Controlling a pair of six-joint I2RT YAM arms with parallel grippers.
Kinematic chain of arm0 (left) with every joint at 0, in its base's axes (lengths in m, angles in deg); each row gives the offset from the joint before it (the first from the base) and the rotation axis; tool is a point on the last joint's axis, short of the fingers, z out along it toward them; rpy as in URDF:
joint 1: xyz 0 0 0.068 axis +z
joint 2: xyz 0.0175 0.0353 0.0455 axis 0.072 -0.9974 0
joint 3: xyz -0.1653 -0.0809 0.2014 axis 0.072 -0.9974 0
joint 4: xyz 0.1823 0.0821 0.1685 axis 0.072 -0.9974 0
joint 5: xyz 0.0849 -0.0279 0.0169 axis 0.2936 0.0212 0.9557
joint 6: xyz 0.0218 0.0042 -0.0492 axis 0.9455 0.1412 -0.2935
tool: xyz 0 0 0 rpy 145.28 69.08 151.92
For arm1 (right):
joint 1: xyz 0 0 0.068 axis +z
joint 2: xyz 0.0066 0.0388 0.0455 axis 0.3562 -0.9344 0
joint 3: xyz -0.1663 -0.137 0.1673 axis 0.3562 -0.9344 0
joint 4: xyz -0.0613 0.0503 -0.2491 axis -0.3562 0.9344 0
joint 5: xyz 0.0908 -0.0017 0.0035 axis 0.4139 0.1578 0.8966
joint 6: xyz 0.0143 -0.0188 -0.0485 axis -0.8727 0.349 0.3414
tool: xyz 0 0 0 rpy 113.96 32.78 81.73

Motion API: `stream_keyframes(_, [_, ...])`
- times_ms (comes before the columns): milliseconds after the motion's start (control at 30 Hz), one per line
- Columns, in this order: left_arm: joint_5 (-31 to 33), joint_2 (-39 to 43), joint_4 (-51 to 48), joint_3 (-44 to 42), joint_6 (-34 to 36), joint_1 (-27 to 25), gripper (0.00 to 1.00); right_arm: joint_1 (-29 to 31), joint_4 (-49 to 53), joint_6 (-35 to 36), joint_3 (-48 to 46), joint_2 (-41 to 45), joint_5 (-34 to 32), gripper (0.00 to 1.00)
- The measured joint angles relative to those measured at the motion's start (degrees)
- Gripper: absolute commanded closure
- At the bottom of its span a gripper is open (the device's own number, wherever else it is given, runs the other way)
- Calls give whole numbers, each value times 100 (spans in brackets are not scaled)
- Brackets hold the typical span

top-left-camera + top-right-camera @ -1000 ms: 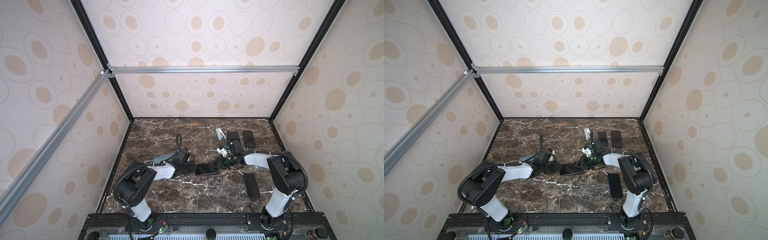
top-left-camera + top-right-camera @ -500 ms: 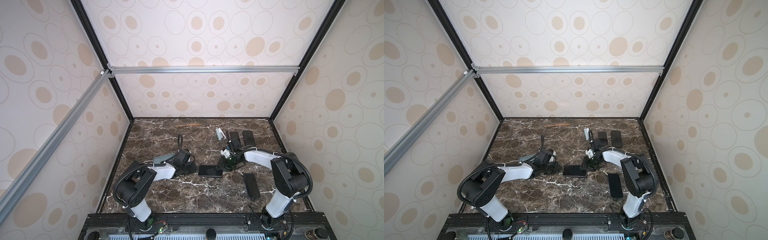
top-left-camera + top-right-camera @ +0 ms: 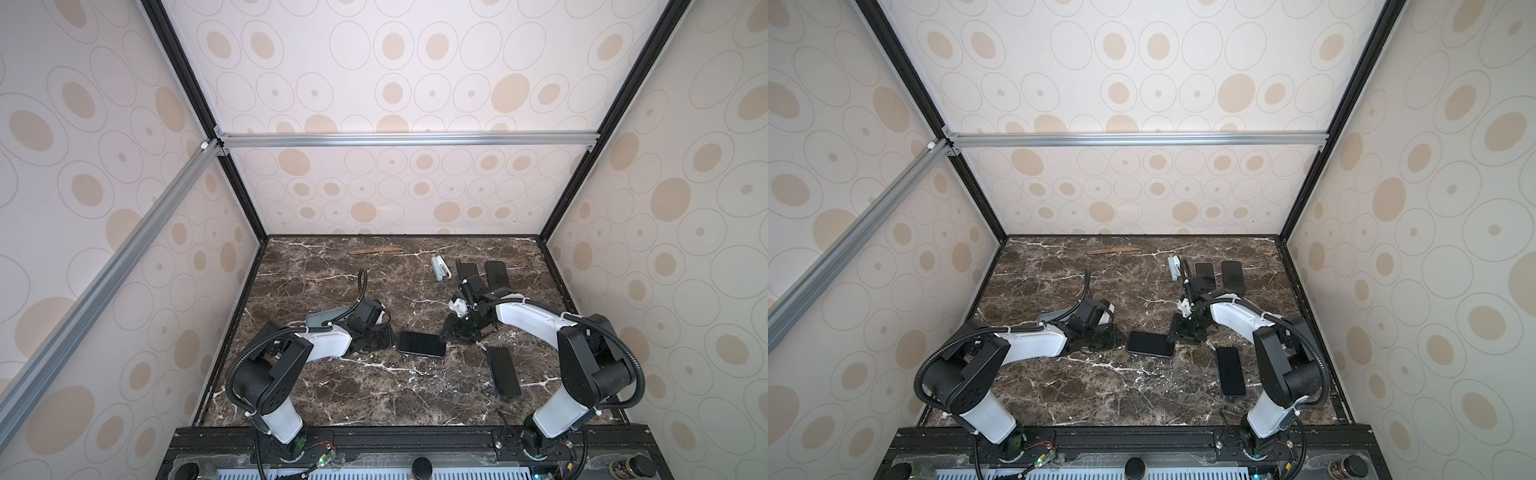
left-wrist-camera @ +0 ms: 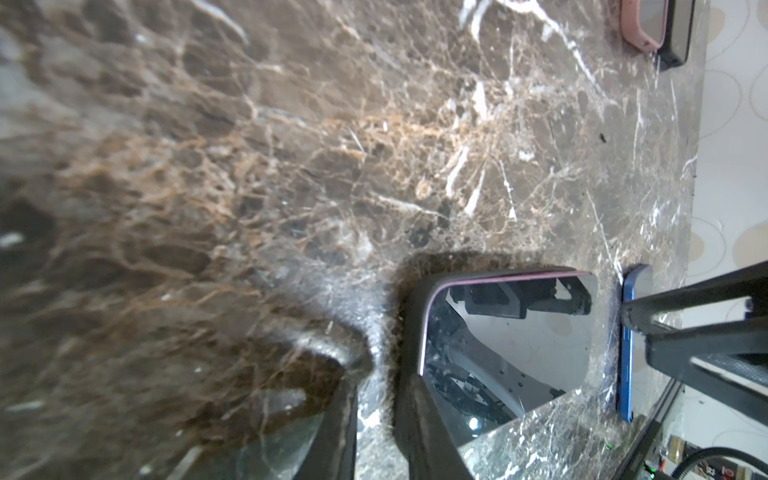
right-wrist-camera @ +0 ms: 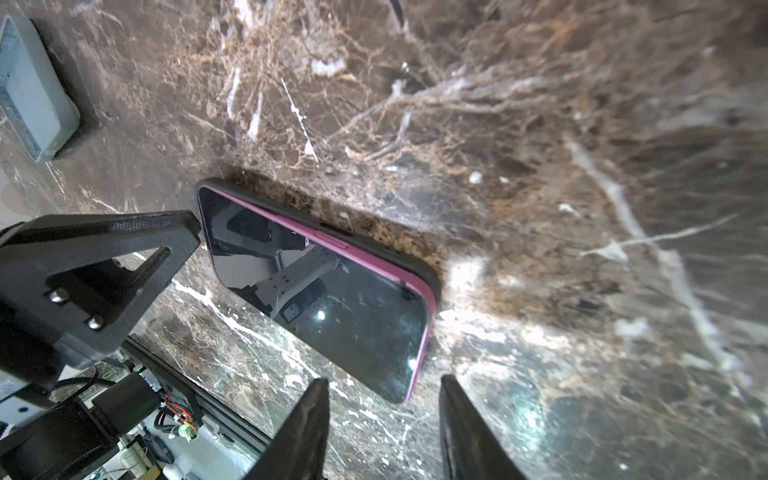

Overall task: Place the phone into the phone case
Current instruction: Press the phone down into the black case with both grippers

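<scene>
A magenta-framed black-screened phone (image 3: 421,343) lies flat and screen up near the middle of the brown marble tabletop (image 3: 332,395), between the 2 arms in both top views. It sits inside a dark grey phone case (image 4: 409,324), whose rim wraps the end and the long side that show. In the right wrist view the magenta edge with its side button stands out above that rim, and I cannot tell whether that side is pressed fully home. The left gripper (image 4: 376,386) is low at one end of the phone (image 4: 511,345). Its jaws are only slightly parted, with bare marble between them and nothing held, and 1 finger (image 5: 183,232) touches the case's corner. The right gripper (image 5: 383,380) is at the opposite end with its jaws released and well apart. The phone's corner (image 5: 324,291) is just ahead of the gap and neither finger grips it. A dark slab phone (image 3: 503,371) lies on the marble near the right arm, toward the front. 2 more dark slab phones (image 3: 496,276) lie side by side at the back right, next to a small pale blue and white object (image 3: 439,268). A thin wooden stick (image 3: 376,250) lies along the back edge, and a grey-blue empty case (image 3: 322,319) shows partly under the left arm.
</scene>
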Motion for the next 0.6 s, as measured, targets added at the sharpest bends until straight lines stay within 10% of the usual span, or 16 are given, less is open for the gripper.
stream_keyframes(600, [-269, -269, -22, 223, 76, -170, 80, -9, -487, -267, -669, -48, 378, 86])
